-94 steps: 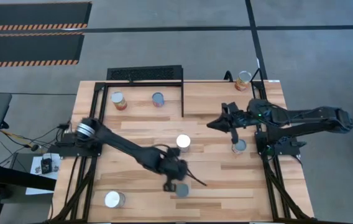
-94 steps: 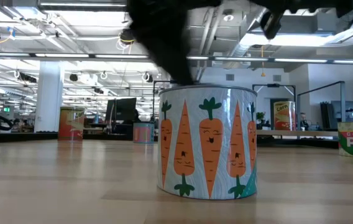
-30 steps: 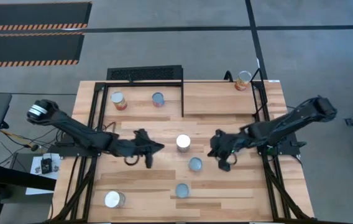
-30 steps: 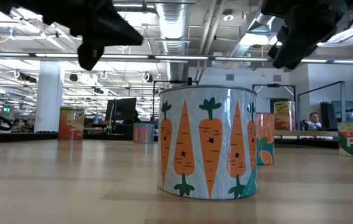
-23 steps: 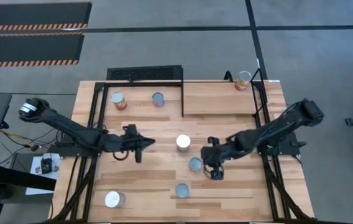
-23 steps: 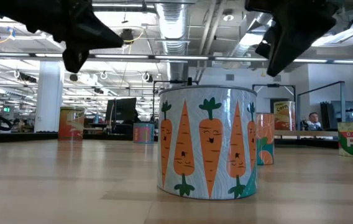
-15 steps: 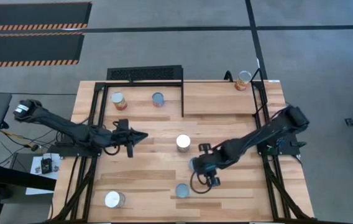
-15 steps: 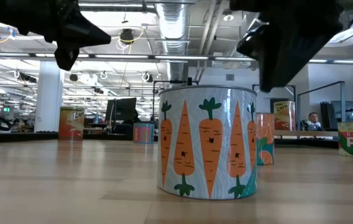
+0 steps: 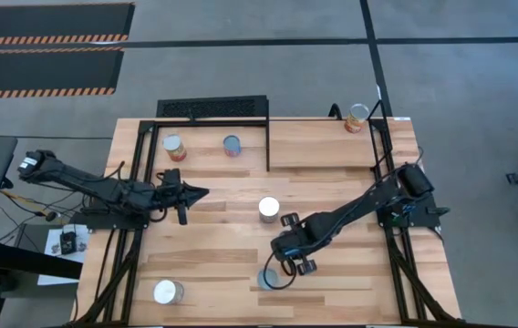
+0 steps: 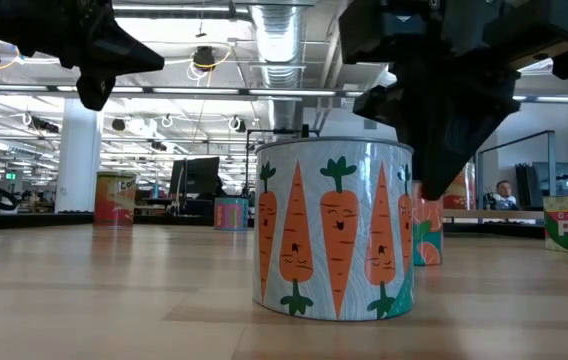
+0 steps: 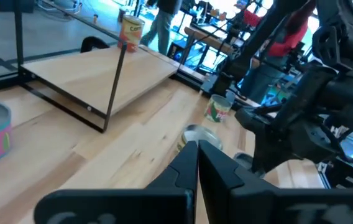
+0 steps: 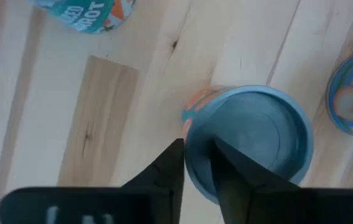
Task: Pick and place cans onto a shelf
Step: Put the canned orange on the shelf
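Note:
My right gripper [image 9: 283, 250] hangs over an orange-labelled can with a grey-blue top [image 12: 251, 140], fingers pointing down and a narrow gap apart, either side of the can's rim [image 12: 186, 132]. The arm hides this can in the high view. A carrot-labelled can [image 9: 266, 278] stands just nearer the table's near edge, and a white-topped can [image 9: 269, 209] just farther. My left gripper [image 9: 201, 192] is shut and empty over the table's left half. The shelf [image 9: 327, 146] at the far right carries one can [image 9: 357, 117]. My right gripper comes at the orange-labelled can from above, one finger [image 12: 226, 168] over its top and the other [image 12: 173, 163] outside the rim. I cannot tell whether either finger touches the can. The can stands upright on the table [image 10: 426, 235].
Two cans [image 9: 174, 148] [image 9: 232, 145] stand on the tabletop inside the black frame bars [image 9: 268, 146] at the far left. Another can [image 9: 168, 292] stands near the near left corner. A black grate [image 9: 212, 108] lies beyond the far edge.
My right gripper has gone toward the table's left and near edges and now stands over the orange-labelled can. My left gripper has drawn back toward the table's left edge, still shut. The orange-labelled can has moved; the other cans have stayed where they were.

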Robot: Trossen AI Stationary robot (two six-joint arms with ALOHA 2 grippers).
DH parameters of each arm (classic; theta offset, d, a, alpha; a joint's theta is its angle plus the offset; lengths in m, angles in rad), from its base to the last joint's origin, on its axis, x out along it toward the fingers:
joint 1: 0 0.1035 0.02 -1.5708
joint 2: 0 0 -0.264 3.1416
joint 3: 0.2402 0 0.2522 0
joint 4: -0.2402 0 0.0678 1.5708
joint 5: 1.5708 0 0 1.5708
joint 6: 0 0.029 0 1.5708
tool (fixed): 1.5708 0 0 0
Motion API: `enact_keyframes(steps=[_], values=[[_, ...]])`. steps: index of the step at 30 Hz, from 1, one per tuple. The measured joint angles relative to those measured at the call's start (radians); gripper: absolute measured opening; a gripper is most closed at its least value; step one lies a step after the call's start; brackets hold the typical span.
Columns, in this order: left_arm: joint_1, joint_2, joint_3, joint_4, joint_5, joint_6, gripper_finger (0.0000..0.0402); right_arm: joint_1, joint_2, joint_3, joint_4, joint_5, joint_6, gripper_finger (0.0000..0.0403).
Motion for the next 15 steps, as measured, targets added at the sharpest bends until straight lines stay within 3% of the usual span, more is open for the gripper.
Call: enact_keyframes(steps=[7,15], values=[[0.002,0.001,0.0,-0.004,-0.001,-0.001,0.0,-0.028,-0.036,-0.006,-0.005,-0.019,0.079,0.0013],[0.002,0.001,0.0,-0.01,-0.022,-0.01,0.0,-0.154,-0.21,-0.007,-0.045,-0.023,0.202,0.0008]])
